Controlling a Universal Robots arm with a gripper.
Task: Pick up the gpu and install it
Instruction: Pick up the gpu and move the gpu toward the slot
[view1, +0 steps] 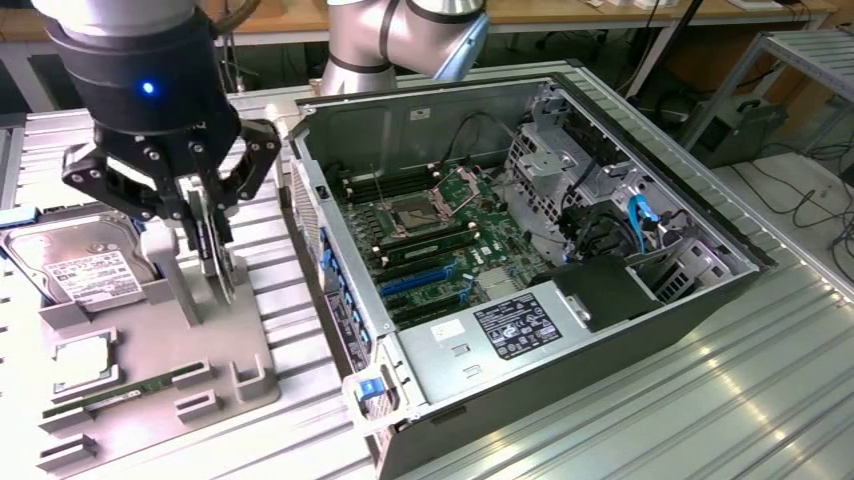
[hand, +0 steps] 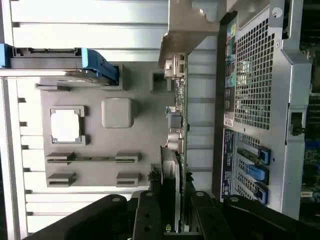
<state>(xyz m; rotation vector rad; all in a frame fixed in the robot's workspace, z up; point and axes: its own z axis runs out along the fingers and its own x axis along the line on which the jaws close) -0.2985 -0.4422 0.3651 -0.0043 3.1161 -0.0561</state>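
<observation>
The thin, green-edged gpu (hand: 173, 167) stands upright on edge.

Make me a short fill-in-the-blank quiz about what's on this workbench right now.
1. The gripper is shut on the ____, which stands upright in the gray tray.
2. The hard drive sits on the exterior view's ____ of the gripper.
3. The open computer case holds a green ____.
Missing words: gpu; left; motherboard.
</observation>
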